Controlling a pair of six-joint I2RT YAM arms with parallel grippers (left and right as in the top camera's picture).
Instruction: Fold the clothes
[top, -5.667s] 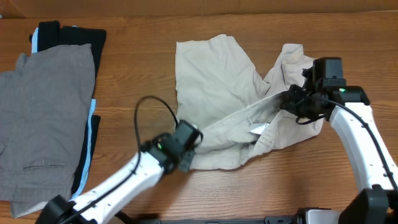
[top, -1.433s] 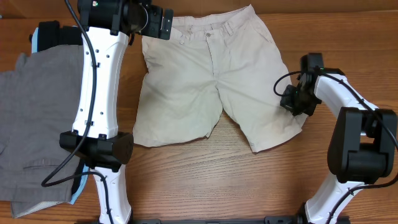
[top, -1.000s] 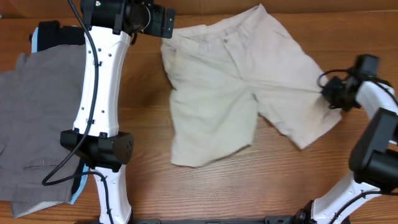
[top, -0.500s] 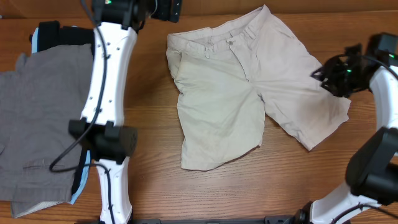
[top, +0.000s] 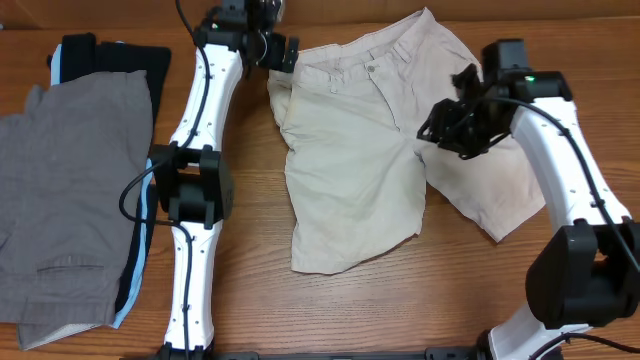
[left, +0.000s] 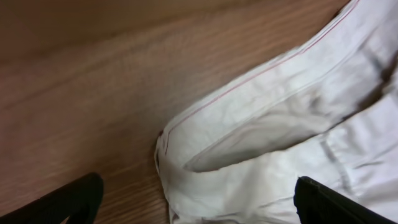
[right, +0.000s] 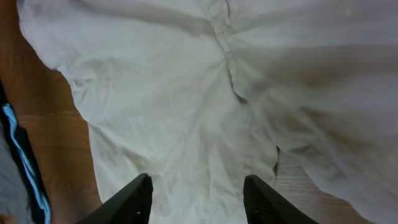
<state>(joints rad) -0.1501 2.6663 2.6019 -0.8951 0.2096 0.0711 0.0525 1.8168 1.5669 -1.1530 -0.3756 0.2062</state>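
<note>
Both grippers are open and hold nothing: the left gripper (top: 272, 48) hangs at the outer corner of the waistband (top: 350, 60), cloth lying just ahead between its fingers (left: 74, 199) (a likely place to pinch for a fold), while the right gripper (top: 447, 130) hovers above the crotch seam (right: 233, 78), the beige shorts (top: 350, 160) spread flat beneath it on the table (top: 400, 310). Their long axis runs from the waistband, far from the robot, to the leg hems (top: 355, 258) nearer it, slanting a little toward the right gripper's side.
</note>
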